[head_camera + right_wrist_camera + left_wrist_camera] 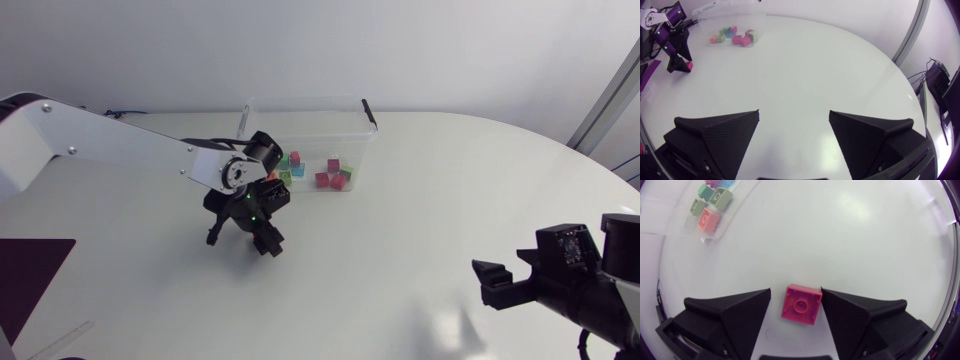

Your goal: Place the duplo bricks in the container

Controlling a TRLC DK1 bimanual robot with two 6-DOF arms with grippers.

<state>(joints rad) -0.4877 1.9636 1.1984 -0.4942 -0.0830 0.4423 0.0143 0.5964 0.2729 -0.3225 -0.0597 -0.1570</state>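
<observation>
A pink-red duplo brick (801, 304) lies stud-down on the white table, between the fingers of my left gripper (796, 289). One finger touches the brick's edge and a small gap shows at the other, so the gripper is open. The head view shows that gripper (243, 240) pointing down just in front of the clear container (310, 101), with the brick hidden beneath it. Several coloured bricks (330, 175) lie inside the container. From the right wrist view the brick (689, 65) shows as a red spot at the left gripper's tips. My right gripper (794, 112) is open and holds nothing, at the table's near right (487, 283).
The container has a black latch (369, 111) on its right end and stands at the table's far side. Bare white table (400, 230) stretches between the two arms. A dark purple mat (30, 270) lies at the near left edge.
</observation>
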